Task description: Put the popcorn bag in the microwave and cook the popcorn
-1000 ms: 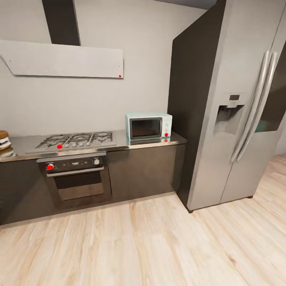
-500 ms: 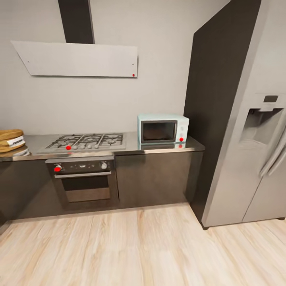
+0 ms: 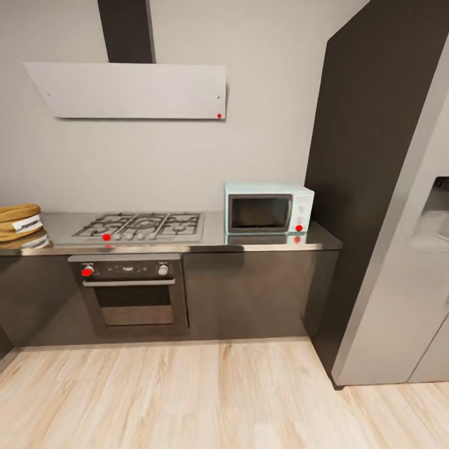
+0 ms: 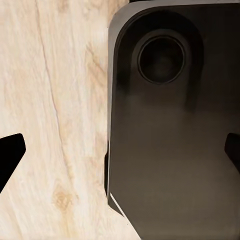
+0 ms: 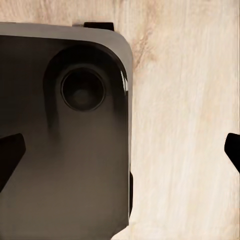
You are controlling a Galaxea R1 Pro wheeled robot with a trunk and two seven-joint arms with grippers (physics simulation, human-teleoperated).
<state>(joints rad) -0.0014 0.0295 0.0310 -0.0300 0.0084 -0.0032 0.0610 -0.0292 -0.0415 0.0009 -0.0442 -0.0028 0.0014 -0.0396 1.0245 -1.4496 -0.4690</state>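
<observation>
The popcorn bag [image 3: 19, 222] sits at the far left end of the countertop [image 3: 262, 244], its tan body lying low with a white label on its front, partly cut by the edge of our head view. The microwave [image 3: 269, 207] stands at the opposite, right end, door closed, just beside the dark side of the refrigerator [image 3: 380, 187]. Between them lie the gas hob [image 3: 143, 226] and, below it, the oven [image 3: 131, 293].

Both of our grippers hang over the wood floor [image 3: 187, 399] beside our dark base [image 4: 170, 140]: the left gripper [image 4: 120, 155] and the right gripper [image 5: 120, 155] each have their fingertips spread wide, holding nothing.

The bag lies ahead and well to our left, so we judge the left arm the nearer one once we close in.
</observation>
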